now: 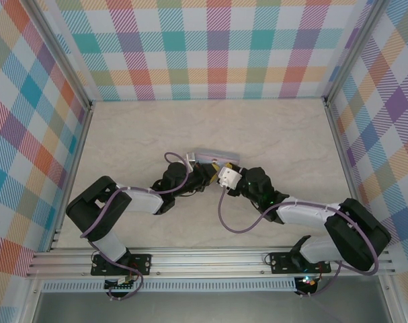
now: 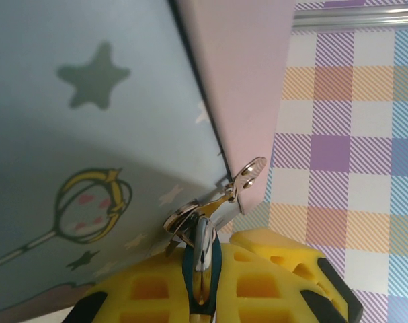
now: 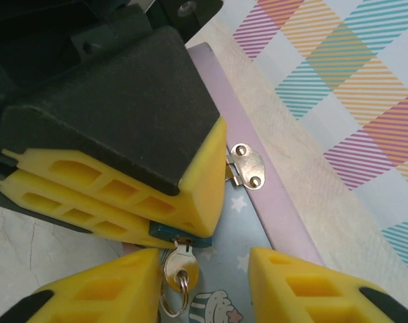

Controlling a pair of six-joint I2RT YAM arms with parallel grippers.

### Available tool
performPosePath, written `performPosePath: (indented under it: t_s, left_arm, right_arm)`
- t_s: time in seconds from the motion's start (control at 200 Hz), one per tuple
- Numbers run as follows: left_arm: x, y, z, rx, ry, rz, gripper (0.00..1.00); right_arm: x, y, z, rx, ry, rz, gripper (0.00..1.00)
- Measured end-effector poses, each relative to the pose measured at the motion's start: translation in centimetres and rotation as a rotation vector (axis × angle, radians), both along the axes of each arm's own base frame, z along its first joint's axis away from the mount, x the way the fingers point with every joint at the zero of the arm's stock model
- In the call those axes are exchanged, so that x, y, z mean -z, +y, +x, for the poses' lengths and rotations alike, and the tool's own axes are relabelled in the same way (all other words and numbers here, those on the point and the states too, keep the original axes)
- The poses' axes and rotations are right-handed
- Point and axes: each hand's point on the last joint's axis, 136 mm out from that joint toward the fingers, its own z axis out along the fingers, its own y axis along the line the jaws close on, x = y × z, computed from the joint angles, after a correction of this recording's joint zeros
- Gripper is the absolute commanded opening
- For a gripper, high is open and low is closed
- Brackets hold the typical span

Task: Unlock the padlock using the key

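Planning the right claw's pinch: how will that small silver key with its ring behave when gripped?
The key looks like thin, smooth metal: probably stiff, light, and slippery to pinch. Its loose ring will likely swing and may snag. Seemingly seated in the padlock, which the left claw clamps, it should twist rather than slide away.
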Motion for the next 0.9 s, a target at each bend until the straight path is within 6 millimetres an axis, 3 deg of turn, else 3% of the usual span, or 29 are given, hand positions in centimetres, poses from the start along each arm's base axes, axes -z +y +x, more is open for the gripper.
performPosePath:
  t_s: [0.54,0.905]
  left_arm:
    - [-0.11,-0.01,0.05,-0.003,0.005,-0.009,0.0]
    - [-0.13,-0.02,0.18,0.003,-0.012,-0.008,0.0]
  right_arm:
    - [0.99,-0.09,0.25,0.028,0.019,-0.013,0.06]
    - [0.99,0.41,-0.27,0.056,0.215,0.093,0.02]
